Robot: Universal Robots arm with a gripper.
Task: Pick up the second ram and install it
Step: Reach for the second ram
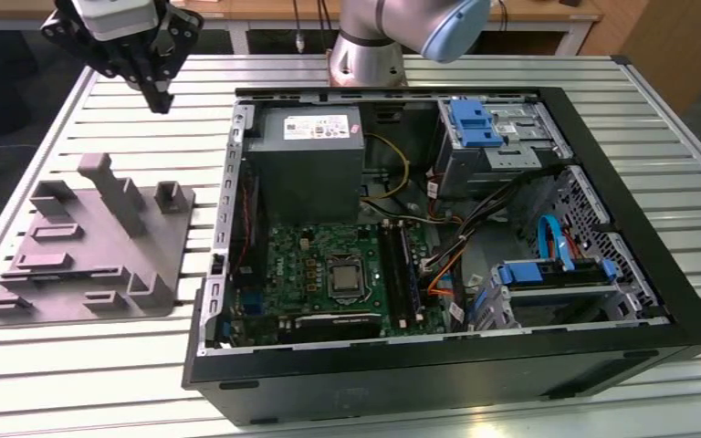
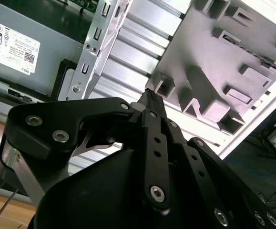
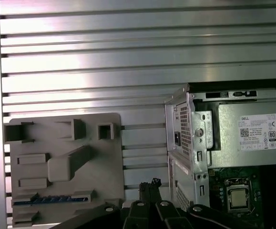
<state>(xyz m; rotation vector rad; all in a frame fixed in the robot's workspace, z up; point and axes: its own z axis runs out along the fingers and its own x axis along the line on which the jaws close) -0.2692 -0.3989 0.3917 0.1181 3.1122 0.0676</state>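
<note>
the gripper [image 1: 158,100] hangs in the air above the table [image 1: 34,137]. its jaws are closed tight. in both wrist views the two black fingers [image 3: 145,193] press together, and there is nothing between them.

under the jaws are the shiny metal slats of the table. just past the jaws, on the side away from the computer, lies the grey holder tray [image 3: 104,167]. it is flat, with blocks and posts sticking up.

the second ram [image 3: 49,199] sits in that tray. in the first wrist view it looks like a thin blue line, standing on its edge in a long slot. it is in the part of the tray far from the jaws, well apart from them, and nothing touches it.

on the other side of the jaws, toward the exterior view's right, is the open computer case [image 1: 448,365]. its nearest corner has the grey power box [image 1: 308,155]. farther in is the green motherboard [image 1: 314,265] with the silver square chip [image 1: 346,278] in the middle.
</note>
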